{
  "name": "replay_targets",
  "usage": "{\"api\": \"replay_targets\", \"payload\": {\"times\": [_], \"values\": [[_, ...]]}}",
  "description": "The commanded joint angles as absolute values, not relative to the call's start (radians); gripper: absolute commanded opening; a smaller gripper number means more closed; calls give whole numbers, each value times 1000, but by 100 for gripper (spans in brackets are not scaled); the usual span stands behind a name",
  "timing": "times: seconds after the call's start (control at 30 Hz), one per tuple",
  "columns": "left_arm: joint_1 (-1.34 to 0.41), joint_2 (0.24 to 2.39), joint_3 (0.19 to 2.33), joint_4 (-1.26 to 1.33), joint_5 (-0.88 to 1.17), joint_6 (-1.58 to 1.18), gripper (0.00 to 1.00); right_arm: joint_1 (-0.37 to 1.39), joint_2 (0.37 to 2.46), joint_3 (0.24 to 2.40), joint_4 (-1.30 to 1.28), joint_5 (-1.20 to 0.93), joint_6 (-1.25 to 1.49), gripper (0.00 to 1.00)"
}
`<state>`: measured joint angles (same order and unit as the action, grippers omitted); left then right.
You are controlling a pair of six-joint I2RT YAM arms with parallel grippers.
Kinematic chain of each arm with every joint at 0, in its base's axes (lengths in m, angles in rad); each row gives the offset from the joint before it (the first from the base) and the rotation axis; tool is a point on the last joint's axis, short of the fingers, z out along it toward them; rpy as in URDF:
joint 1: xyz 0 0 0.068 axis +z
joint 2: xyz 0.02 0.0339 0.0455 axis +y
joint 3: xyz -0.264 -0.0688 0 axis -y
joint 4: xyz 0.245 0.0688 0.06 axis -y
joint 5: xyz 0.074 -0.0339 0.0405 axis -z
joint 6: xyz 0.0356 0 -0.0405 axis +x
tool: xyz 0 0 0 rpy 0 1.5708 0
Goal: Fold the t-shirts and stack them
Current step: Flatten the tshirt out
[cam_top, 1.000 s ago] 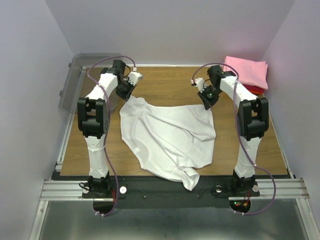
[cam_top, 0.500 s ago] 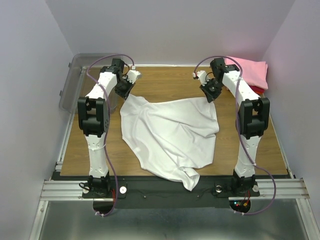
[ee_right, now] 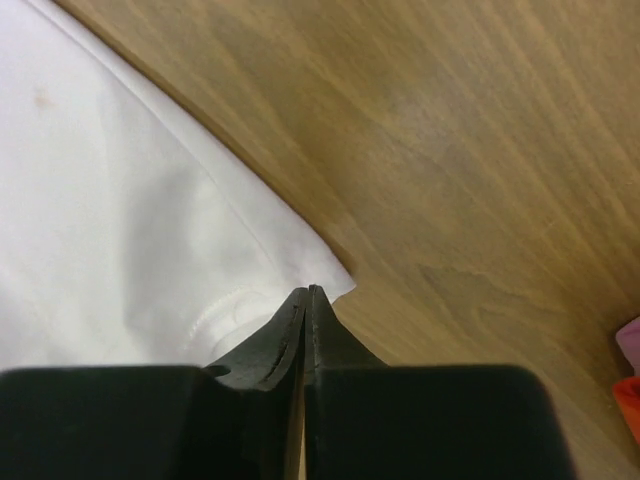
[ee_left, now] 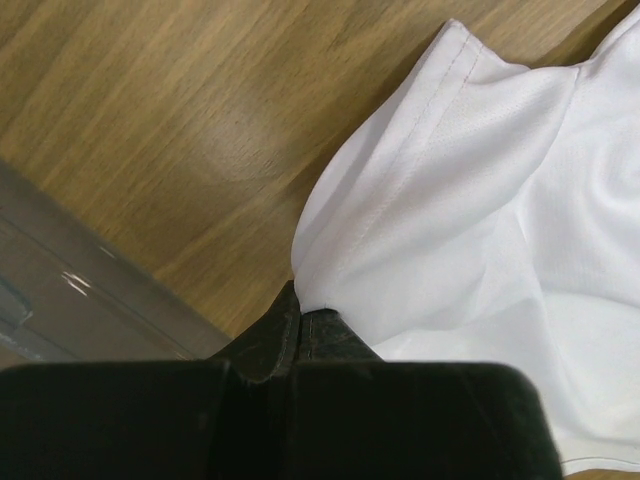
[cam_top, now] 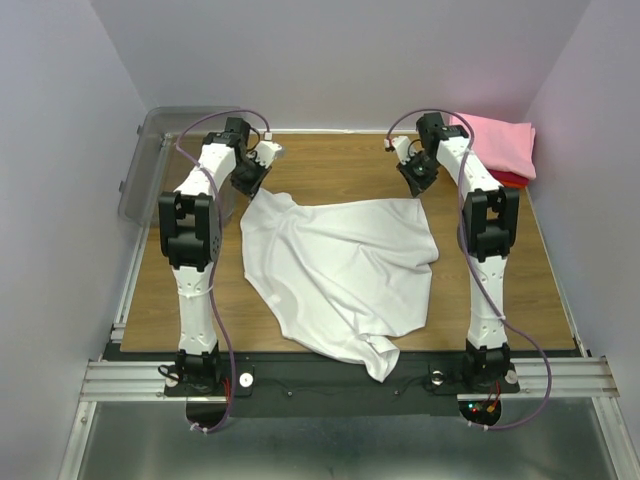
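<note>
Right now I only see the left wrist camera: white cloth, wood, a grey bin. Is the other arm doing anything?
Observer: Yes, the right gripper is shut on another corner of the same white t-shirt.
Operator: Any other shirts around?
Observer: A folded pink t-shirt lies at the far right corner, a red t-shirt showing under it.
Operator: Is the white one flat?
Observer: No, rumpled, and its near end spills past the front edge of the table.
</note>
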<state>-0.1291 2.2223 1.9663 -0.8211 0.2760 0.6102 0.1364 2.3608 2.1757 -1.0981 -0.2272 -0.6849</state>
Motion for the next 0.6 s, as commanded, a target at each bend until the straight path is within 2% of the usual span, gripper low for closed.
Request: {"api": "replay_targets", "payload": {"times": [0.0, 0.17, 0.2, 0.23, 0.3, 0.33, 0.57], "values": [[-126, 2227, 2009, -845, 278, 627, 0, 126, 2382, 2258, -1101, -230, -673, 2], [-126, 2237, 2013, -847, 275, 627, 0, 127, 2387, 2261, -1106, -235, -680, 1], [-126, 2238, 2011, -848, 275, 629, 0, 126, 2385, 2255, -1112, -236, -687, 6], [-126, 2241, 2013, -850, 276, 629, 0, 126, 2375, 2249, -1130, -250, -692, 22], [-126, 2240, 2010, -845, 276, 629, 0, 127, 2353, 2217, -1134, -264, -699, 27], [-126, 2241, 2008, -847, 275, 629, 0, 126, 2338, 2183, -1134, -274, -704, 34], [-126, 2253, 2026, -851, 282, 621, 0, 126, 2371, 2157, -1134, -249, -700, 34]]}}
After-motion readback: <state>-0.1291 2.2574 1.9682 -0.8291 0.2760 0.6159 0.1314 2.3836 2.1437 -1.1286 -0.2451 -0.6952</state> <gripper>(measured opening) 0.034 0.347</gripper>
